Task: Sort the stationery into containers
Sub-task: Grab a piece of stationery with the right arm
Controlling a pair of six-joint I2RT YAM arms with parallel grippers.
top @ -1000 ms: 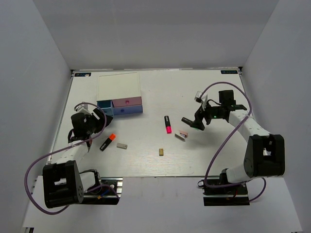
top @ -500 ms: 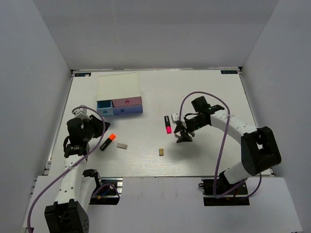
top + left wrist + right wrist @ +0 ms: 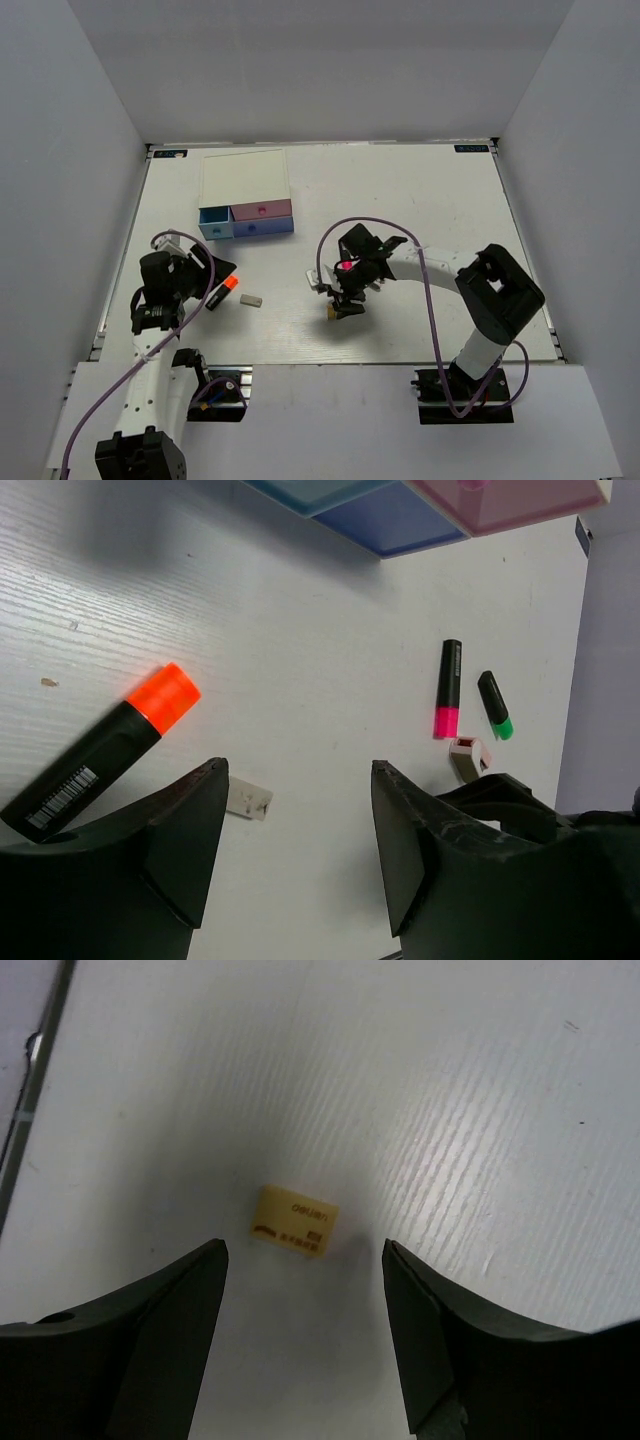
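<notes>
1. From above we see the drawer box [image 3: 245, 178] standing on the white table [image 3: 420, 190], with its light blue drawer [image 3: 213, 222], pink drawer [image 3: 262, 210] and purple drawer [image 3: 262, 228] facing the arms.
2. The left gripper [image 3: 297, 780] hovers just on the arms' side of the box, jaws apart and holding nothing. Its wrist view shows the orange highlighter [image 3: 100, 750] lying just outside one finger and the grey-white eraser [image 3: 247, 798] peeping out beside that same finger.
3. That wrist view also gives us what the overhead view largely hides behind the right arm [image 3: 430, 265]: the pink highlighter [image 3: 448, 688], the green highlighter [image 3: 495, 705] and the pink-white stapler [image 3: 468, 758], all lying to the box's right and nearer the arms.
4. The right gripper [image 3: 305, 1260] is low over the table, farther from the box on that same side, jaws wide and gripping nothing. Only its wrist view shows the tan eraser [image 3: 293, 1220] plainly, flat between the fingers and touching neither.
</notes>
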